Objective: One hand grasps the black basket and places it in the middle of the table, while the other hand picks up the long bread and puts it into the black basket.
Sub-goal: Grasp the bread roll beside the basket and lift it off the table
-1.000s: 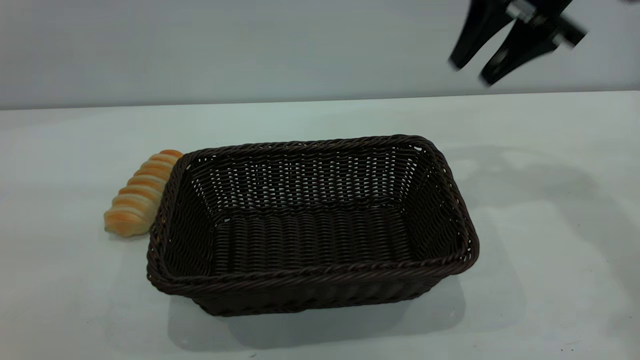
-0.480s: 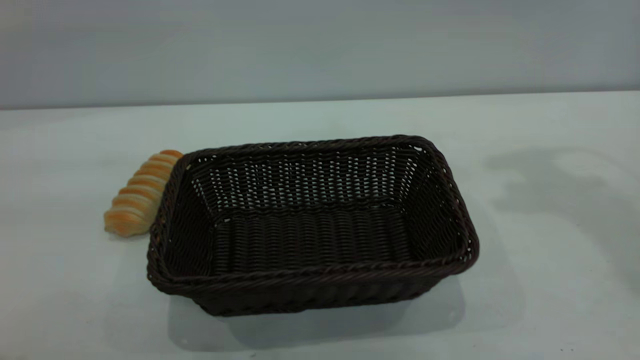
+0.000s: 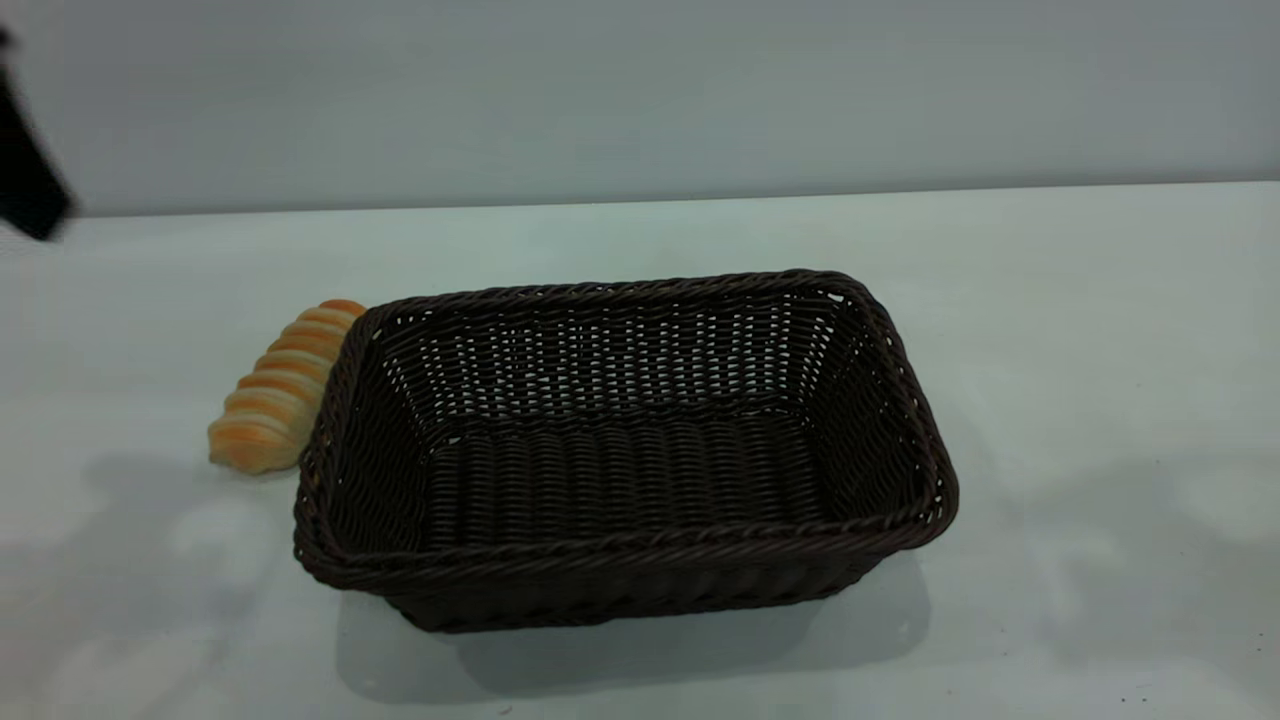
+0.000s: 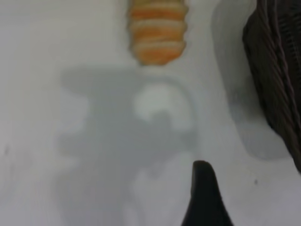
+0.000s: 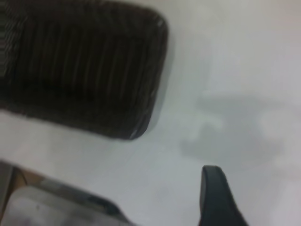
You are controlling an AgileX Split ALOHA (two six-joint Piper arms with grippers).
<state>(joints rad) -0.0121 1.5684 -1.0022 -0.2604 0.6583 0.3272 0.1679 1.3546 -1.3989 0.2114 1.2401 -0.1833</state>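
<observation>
Plain grey wall was seen behind the table [image 3: 1100,330], a white-grey matte top with a few dark specks near the front edge.

The black basket [image 3: 625,450] was set upright near the middle of the table, long side toward the exterior camera, nothing inside it. Its woven floor and flared open-weave sides were fully visible. A shadow was cast on the table in front of it.

The long bread [image 3: 283,387] was lying on the table just outside the basket's left short end, its far tip tucked close against the braided rim; actual contact could not be confirmed. In the left wrist view the bread's end [image 4: 157,30] was seen on bare tabletop, with the basket's outer wall [image 4: 277,80] off to one side.

Left gripper [image 3: 28,170]: only a blurred dark piece was caught at the exterior view's left edge, above the table and well apart from the bread. One fingertip [image 4: 203,193] was seen in its wrist view, over the table, with nothing held. The claw was open.

Right gripper: out of the exterior view. One fingertip [image 5: 217,197] was seen in its wrist view, over bare table beside the basket's corner [image 5: 141,113], nothing held. It was open, but how far could not be told.
</observation>
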